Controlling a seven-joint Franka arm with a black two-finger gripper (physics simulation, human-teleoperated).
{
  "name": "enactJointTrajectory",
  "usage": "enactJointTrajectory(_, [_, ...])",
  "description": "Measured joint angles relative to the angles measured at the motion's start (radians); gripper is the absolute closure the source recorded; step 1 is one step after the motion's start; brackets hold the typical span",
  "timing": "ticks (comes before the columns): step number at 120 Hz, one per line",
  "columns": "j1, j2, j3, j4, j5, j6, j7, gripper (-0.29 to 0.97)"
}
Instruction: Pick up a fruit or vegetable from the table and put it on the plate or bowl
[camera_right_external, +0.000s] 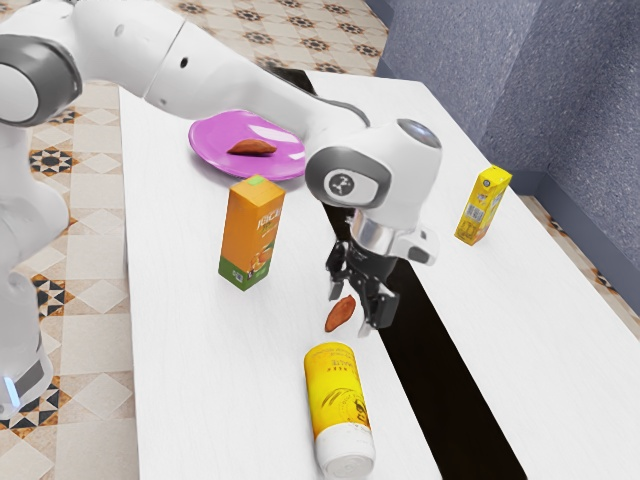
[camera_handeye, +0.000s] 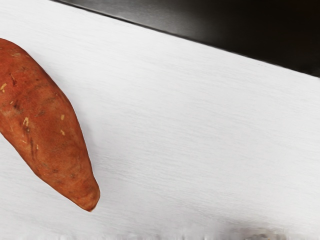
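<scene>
Exterior view: arm (camera_right_external: 230, 75) enters from the upper left and reaches down over the white bench (camera_right_external: 180, 330). Claw (camera_right_external: 350, 312) points downward, close to the bench surface, with its jaws spread apart. Sweet potato (camera_right_external: 339, 314) lies on the bench between the two fingers, and a gap remains visible beside the finger toward the exterior view's right, so the claw is released and grips nothing. Pink plate (camera_right_external: 215, 140) sits well apart, at the far end of the bench, with a second sweet potato (camera_right_external: 250, 147) resting on it. Orange juice carton (camera_right_external: 252, 232) stands upright between the plate and the claw. Yellow bottle (camera_right_external: 340, 405) lies on its side near the sweet potato, toward the camera. Yellow carton (camera_right_external: 483, 205) stands on the far side of a dark gap (camera_right_external: 440, 350) that runs just beside the claw.

Wrist view: sweet potato (camera_handeye: 45, 125) lies flat on the bench (camera_handeye: 200, 150), its tapered end pointing away from the dark gap (camera_handeye: 225, 25). Skin is orange-brown with small pale flecks.
</scene>
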Motion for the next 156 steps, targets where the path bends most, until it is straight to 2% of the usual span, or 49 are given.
enactJointTrajectory(10, [-0.035, 0.0, 0.003, -0.003, 0.0, 0.014, -0.039, 0.02])
enactJointTrajectory(25, [-0.021, -0.001, 0.023, -0.003, -0.001, 0.027, -0.088, 0.02])
enactJointTrajectory(51, [0.129, 0.007, 0.052, -0.019, 0.002, 0.039, -0.15, 0.02])
enactJointTrajectory(61, [0.158, 0.009, 0.053, -0.026, 0.002, 0.046, -0.168, 0.02])
enactJointTrajectory(96, [0.056, 0.022, 0.044, -0.027, 0.001, 0.056, -0.214, 0.02])
enactJointTrajectory(127, [0.105, 0.04, 0.044, -0.027, 0.002, 0.068, -0.238, 0.02])
enactJointTrajectory(156, [0.096, 0.08, 0.044, -0.027, 0.0, 0.087, -0.251, 0.04])
